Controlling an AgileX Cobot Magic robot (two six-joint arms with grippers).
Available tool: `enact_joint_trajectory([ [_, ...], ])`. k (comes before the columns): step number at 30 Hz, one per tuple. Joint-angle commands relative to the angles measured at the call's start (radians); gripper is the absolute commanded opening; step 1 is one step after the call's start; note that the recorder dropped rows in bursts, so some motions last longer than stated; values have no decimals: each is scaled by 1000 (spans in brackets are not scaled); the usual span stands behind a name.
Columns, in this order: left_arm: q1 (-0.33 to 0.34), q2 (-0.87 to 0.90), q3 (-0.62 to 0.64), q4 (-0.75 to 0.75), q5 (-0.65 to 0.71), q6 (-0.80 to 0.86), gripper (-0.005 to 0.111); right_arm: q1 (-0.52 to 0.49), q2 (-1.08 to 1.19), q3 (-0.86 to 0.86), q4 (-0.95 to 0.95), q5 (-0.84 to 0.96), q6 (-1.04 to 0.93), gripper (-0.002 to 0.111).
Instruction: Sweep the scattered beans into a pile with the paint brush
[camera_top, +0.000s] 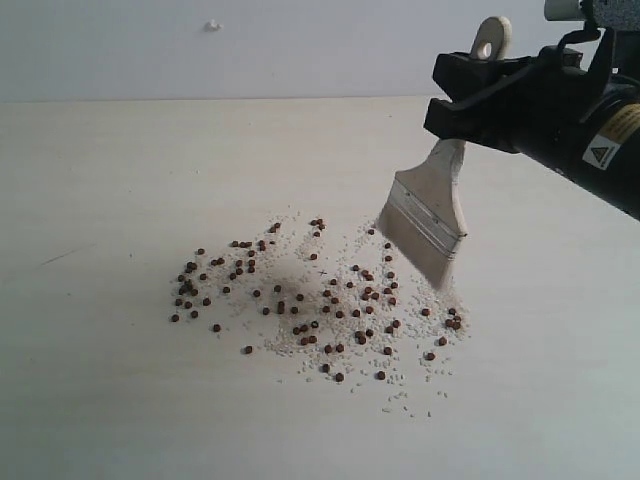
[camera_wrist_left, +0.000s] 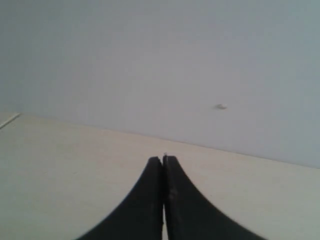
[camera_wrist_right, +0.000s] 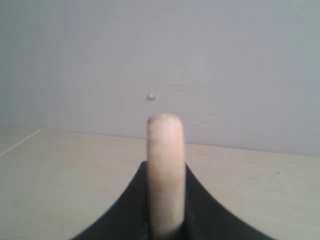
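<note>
The right claw (camera_top: 465, 108) is clenching the brush (camera_top: 428, 222) by its handle, holding it tilted with the bristles hanging in the air above the tabletop (camera_top: 100, 410). The beans (camera_top: 300, 328) are lying spread among white grains, mostly left of the bristles. The left claw (camera_wrist_left: 163, 167) is sitting clenched and empty, outside the exterior view. A good stroke is probably calling for light, even pressure and a slow drag inward, so beans are gathering rather than rolling away or slipping past the bristle ends.
</note>
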Motion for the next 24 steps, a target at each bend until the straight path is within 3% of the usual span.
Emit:
enact_joint_trajectory([
  [1,2,-124,35,-73,105,51,0,-1,-11,4,4,-24,-10,0],
  [4,2,-174,61,-202,111,125,0,-1,-11,4,4,-24,-10,0],
  [5,2,-200,61,-331,188,214,0,-1,-11,4,4,-3,7,0],
  [6,2,-212,61,-368,223,249,0,-1,-11,4,4,19,9,0],
  [16,2,-270,61,-377,375,257,0,-1,-28,9,150,103,-113,0],
  [24,2,-270,61,-373,375,260,0,-1,-162,160,249,-121,-143,0],
])
